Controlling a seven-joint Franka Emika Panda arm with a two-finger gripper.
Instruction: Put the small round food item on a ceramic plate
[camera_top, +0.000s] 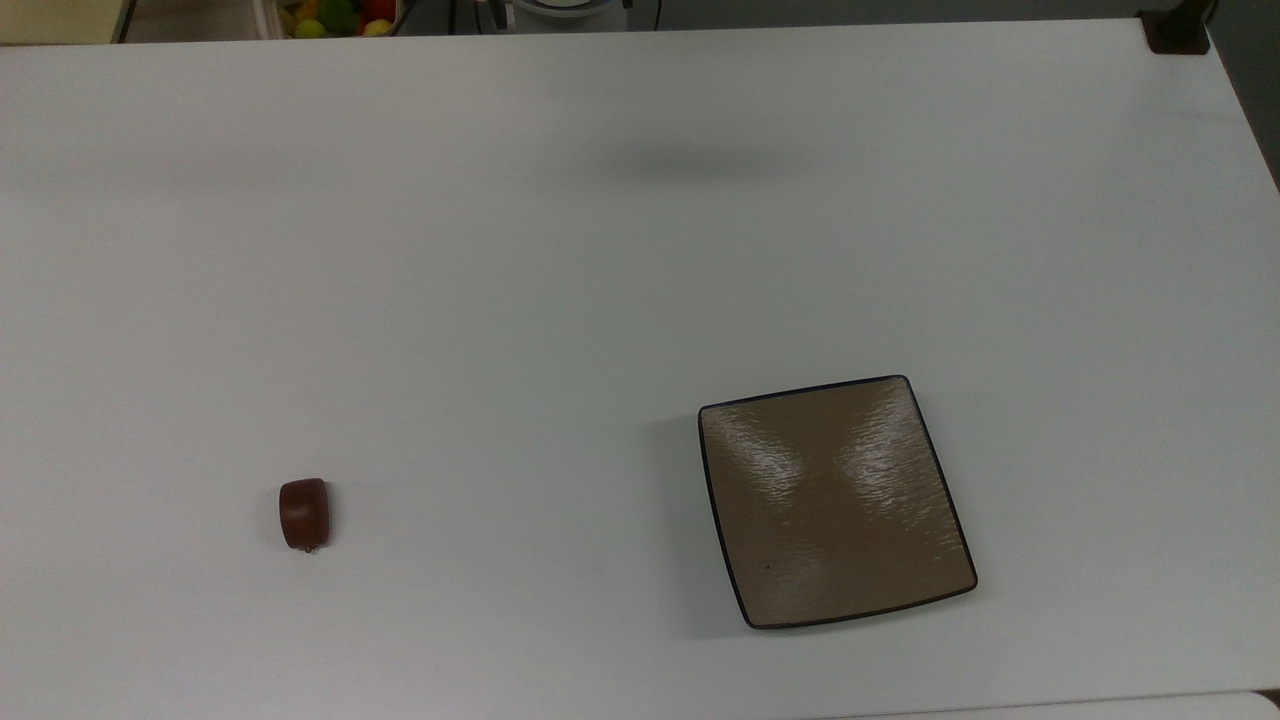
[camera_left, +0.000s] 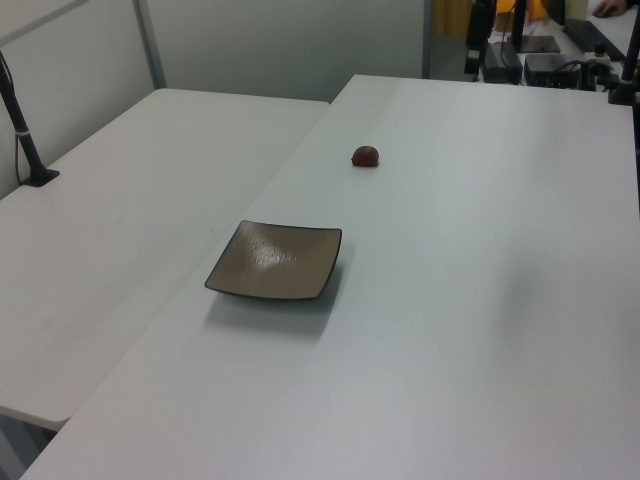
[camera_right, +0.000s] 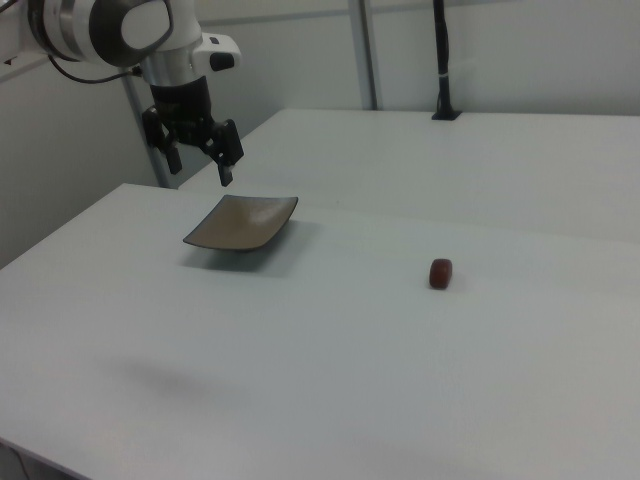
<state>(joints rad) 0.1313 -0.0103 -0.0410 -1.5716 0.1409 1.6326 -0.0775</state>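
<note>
Small round food item (camera_right: 441, 273) lies on the table (camera_right: 330, 350), well apart from the wide, empty jaws (camera_right: 199, 170).

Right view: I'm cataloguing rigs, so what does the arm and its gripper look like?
A white, rounded arm with grey joint rings and a thin black cable along its upper link. It ends in a black gripper with two slim black fingers.

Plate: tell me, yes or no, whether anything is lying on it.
No. In the top view the plate is bare, and the food item sits on the table well off to the top view's left.
</note>
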